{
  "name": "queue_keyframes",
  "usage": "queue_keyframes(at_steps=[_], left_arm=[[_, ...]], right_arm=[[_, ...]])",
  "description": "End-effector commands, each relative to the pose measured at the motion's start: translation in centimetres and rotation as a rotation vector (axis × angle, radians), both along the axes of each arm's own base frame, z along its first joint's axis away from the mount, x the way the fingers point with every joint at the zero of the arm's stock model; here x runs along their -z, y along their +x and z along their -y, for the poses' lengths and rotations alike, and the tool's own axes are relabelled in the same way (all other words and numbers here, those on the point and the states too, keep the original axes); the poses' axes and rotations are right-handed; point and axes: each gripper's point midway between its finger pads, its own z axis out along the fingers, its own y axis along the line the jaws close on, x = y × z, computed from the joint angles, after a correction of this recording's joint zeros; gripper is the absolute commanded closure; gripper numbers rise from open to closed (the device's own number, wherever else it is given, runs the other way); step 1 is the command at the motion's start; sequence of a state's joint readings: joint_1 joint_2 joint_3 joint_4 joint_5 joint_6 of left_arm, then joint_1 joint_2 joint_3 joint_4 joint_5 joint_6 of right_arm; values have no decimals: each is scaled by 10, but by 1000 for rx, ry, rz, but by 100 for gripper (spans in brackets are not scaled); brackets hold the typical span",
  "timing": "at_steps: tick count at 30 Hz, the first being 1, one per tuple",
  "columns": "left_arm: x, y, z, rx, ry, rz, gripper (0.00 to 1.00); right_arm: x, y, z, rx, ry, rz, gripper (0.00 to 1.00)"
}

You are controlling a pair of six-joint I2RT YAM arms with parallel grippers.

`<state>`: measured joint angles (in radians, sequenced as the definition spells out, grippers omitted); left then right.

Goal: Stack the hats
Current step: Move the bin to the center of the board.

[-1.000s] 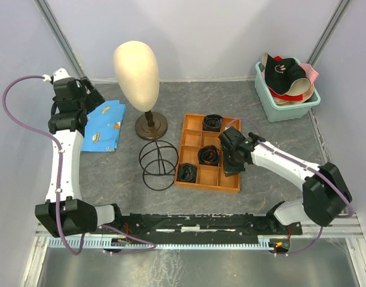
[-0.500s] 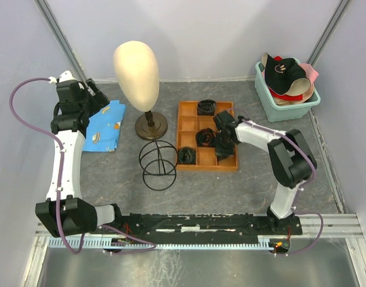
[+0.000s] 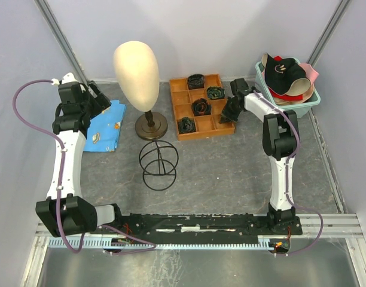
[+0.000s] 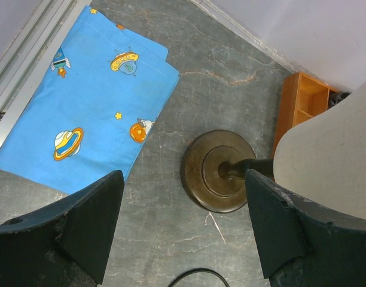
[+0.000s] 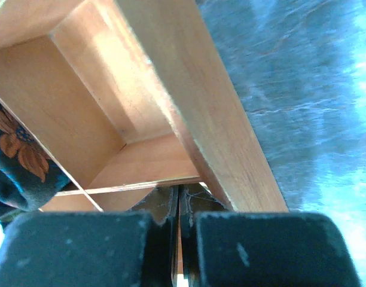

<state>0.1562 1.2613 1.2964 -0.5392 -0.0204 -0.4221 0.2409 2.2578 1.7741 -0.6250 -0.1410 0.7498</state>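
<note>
The hats (image 3: 286,76) lie piled in a teal tub (image 3: 283,110) at the back right; a black cap with a pale logo (image 3: 283,69) is on top, with pink fabric (image 3: 313,74) and red fabric under it. My right gripper (image 3: 231,111) is just left of the tub, shut on nothing, its fingertips inside the wooden compartment tray (image 3: 206,134). In the right wrist view, the right gripper (image 5: 179,203) presses against that tray's (image 5: 201,107) thin partition. My left gripper (image 3: 94,99) hangs open at the far left, holding nothing. In its wrist view the left gripper (image 4: 182,179) is over the grey floor.
A cream mannequin head (image 3: 137,72) stands on a brown round base (image 4: 219,170) left of the tray. A black wire frame (image 3: 158,164) sits in front of it. A blue space-print cloth (image 4: 87,101) lies at the left. Dark rolled items (image 3: 200,106) fill some tray compartments.
My right arm has dragged the wooden tray from the table's middle to the back, close to the teal tub. The left gripper shifted slightly and stayed open.
</note>
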Motion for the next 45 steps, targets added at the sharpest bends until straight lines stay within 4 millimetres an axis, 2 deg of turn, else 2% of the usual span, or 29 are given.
queue_keyframes(at_steps=[1,6,12,14,17,18,19,24,26,28,31,35,37,41,45], left_arm=[[-6,12,1,23,1,48,12],[2,19,3,38,-11,36,13],[7,25,6,51,-24,33,13],[8,26,7,57,-26,33,13],[10,27,7,64,-22,28,13],[10,26,7,66,-17,26,13],[10,26,7,70,-13,25,13],[12,21,8,73,-8,26,13],[13,20,7,72,-9,25,13],[13,19,7,70,-8,24,13],[13,18,7,70,-9,25,13],[9,16,7,68,-3,35,13],[7,15,7,66,-2,42,13],[6,15,7,69,-2,43,13],[9,15,7,69,1,40,13]], right_arm=[[-12,42,36,141,-17,59,100],[-12,44,65,188,-138,41,100],[-23,28,108,229,-338,37,100],[-31,23,112,244,-330,66,99],[-56,26,102,196,-306,176,98],[-65,25,97,164,-312,224,98],[-86,27,90,133,-308,300,98],[-149,25,58,31,-282,508,98],[-173,22,29,-64,-250,563,99],[-185,19,-11,-194,-153,566,99],[-177,11,-63,-347,14,450,98],[-171,0,-116,-488,123,392,87],[-166,-2,-132,-527,135,380,79],[-144,-10,-148,-583,104,330,66],[-118,-23,-153,-674,-24,304,62]])
